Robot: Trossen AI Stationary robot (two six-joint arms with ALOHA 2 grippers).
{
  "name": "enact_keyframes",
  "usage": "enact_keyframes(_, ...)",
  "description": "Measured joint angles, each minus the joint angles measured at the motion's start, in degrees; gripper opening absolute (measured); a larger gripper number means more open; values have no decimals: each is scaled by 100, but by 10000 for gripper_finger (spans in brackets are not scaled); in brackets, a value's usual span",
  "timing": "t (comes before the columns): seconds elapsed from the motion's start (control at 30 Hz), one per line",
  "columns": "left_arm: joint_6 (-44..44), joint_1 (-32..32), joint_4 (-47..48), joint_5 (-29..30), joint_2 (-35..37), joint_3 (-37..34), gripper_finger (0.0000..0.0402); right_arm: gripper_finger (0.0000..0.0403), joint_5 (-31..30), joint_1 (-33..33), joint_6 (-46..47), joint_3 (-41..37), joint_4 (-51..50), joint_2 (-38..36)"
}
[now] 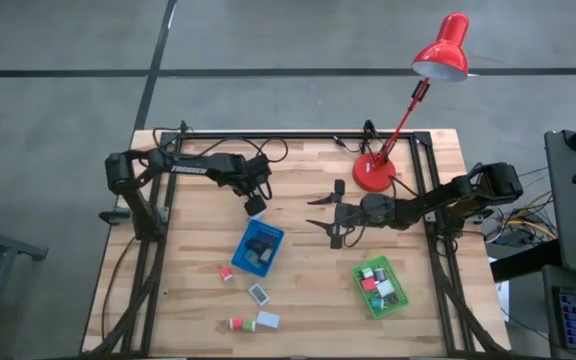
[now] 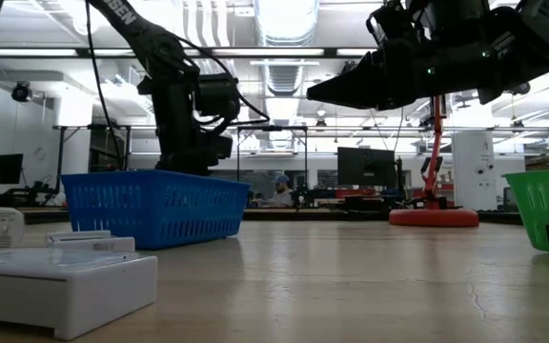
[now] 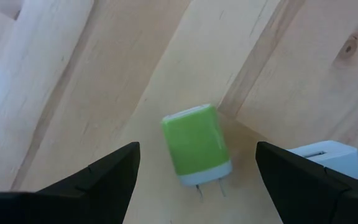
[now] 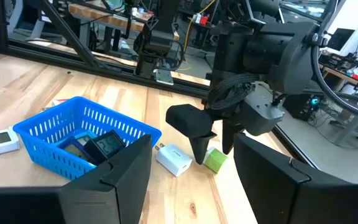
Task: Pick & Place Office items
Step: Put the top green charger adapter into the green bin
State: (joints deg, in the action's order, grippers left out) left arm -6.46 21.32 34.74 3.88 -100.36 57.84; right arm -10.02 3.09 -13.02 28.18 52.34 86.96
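Left gripper (image 4: 211, 152) hovering over a green plug block (image 3: 196, 144)
Its claw is spreading wide to straddle the block for pickup; right gripper (image 1: 316, 212), also spread, is waiting mid-table.

Even bright light — ceiling tubes (image 2: 284, 17) glare, foreground soft.

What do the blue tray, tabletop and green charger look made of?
Blue tray: moulded plastic, going by its lattice walls and even colour. Tabletop: light wood planks with visible grain, seams and a knot, satin finish. Green charger: smooth, slightly glossy plastic shell with a white base, two likely metal prongs.
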Motion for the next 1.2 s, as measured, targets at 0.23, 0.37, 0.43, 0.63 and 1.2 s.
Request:
enact_keyframes(0.23, 0, 0, 0, -2, 0, 0, 326, 221, -1, 0, 0, 0, 2, 0)
enact_keyframes(0.37, 0, 0, 0, -1, -2, -2, 326, 221, 0, 0, 0, 0, 2, 0)
enact_keyframes(0.43, 0, 0, 0, 0, -2, -1, 326, 221, 1, 0, 0, 0, 2, 0)
enact_keyframes(0.63, 0, 0, -2, 0, -4, -2, 326, 221, 1, 0, 0, 7, 2, 0)
enact_keyframes(1.2, 4, 0, -7, 44, -4, -4, 295, 221, 2, 2, 2, 9, 2, 0)
